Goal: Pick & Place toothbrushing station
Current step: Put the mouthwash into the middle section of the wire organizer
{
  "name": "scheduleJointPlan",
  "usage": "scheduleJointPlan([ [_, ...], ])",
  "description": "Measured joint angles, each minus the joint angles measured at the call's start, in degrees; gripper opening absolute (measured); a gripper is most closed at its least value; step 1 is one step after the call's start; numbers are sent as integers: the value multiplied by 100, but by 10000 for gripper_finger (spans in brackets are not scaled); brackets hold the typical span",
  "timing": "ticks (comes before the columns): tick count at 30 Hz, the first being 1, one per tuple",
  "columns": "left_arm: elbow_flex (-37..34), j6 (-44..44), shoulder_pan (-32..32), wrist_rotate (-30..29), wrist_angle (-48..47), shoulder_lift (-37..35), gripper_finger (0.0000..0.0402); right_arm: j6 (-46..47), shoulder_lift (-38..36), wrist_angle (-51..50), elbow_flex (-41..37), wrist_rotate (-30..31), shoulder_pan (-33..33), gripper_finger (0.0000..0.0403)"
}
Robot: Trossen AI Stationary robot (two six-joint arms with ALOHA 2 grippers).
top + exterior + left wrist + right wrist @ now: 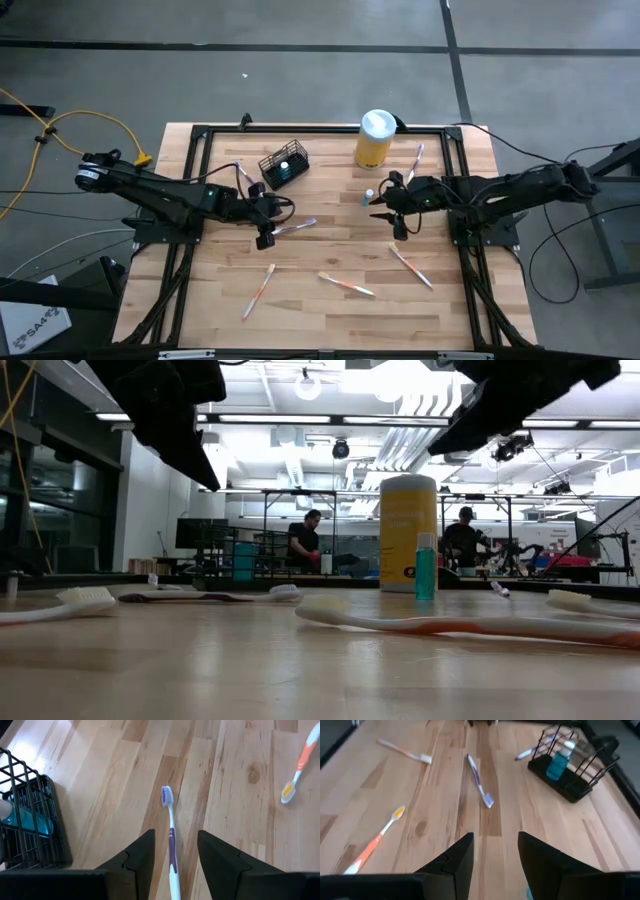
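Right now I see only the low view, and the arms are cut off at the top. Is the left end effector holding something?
Observer: No. The left end effector is open, with a purple toothbrush lying between its fingers, not gripped.
Operator: And the right one?
Observer: The right end effector is open and empty, above bare wood.
Operator: What is in the holder?
Observer: The holder contains a blue bottle with a white cap.

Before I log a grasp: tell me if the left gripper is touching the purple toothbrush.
Apart. In the left wrist view the purple toothbrush lies flat on the table between the left gripper's open fingers, with bare wood showing on both sides.
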Motion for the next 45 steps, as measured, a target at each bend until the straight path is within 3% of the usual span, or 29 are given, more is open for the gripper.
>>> scheduleJointPlan([
  [7, 0, 2, 0, 0, 3, 0, 142, -545, 581, -849, 630, 173, -4, 145],
  [21, 0, 4, 0, 0, 6, 0, 142, -1123, 1071, -967, 877, -8, -184, 145],
  [27, 0, 4, -1, 0, 6, 0, 142, -907, 1695, -2277, 1909, -193, -545, 145],
  [32, 0, 4, 0, 0, 18, 0, 142, -1493, 2188, -2904, 2467, -88, -764, 145],
  [45, 0, 4, 0, 0, 21, 0, 142, -1687, 2344, -3103, 2524, -527, -1242, 145],
])
